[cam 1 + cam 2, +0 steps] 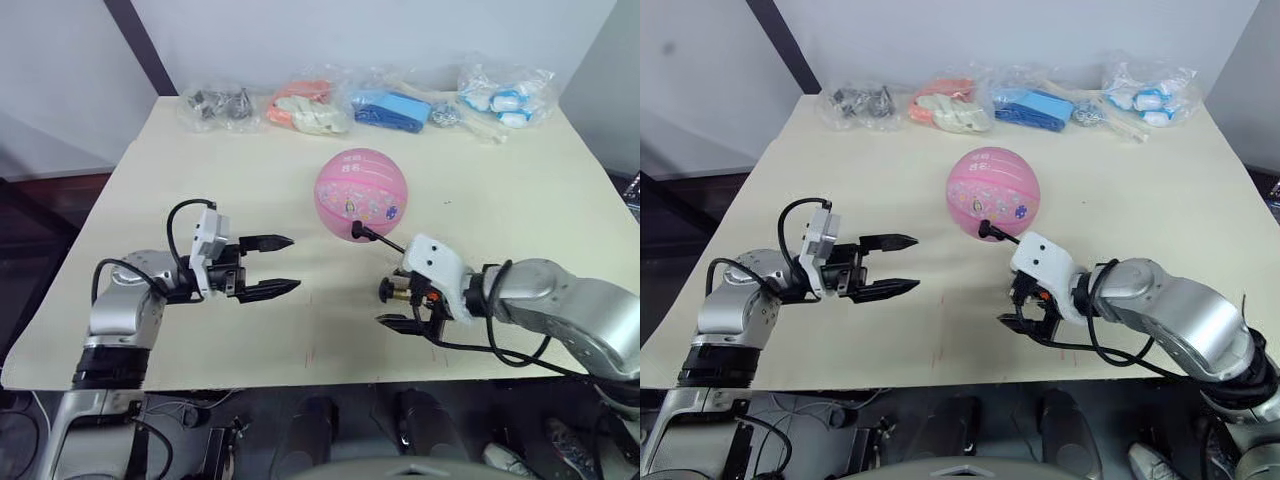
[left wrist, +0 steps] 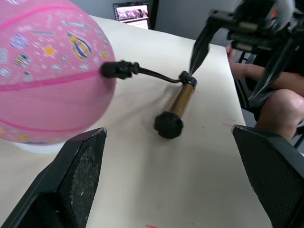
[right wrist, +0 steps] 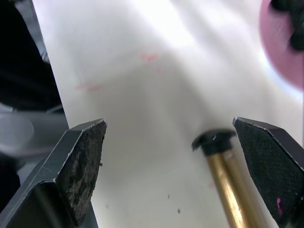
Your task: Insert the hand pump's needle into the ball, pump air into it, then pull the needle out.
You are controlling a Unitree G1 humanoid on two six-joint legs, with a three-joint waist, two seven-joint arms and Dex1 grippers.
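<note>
The left gripper (image 1: pixel 282 265) hovered over the table (image 1: pixel 150 180) with its fingers spread apart, holding nothing, aimed toward the ball (image 1: pixel 360 193) (probably to steady it). The needle (image 2: pixel 115 69) looked already seated in the ball. The hand pump (image 2: pixel 176 107) lay on the table just beside the right gripper (image 1: pixel 1018 310), whose fingers stood apart above its cylinder, unclamped.
</note>
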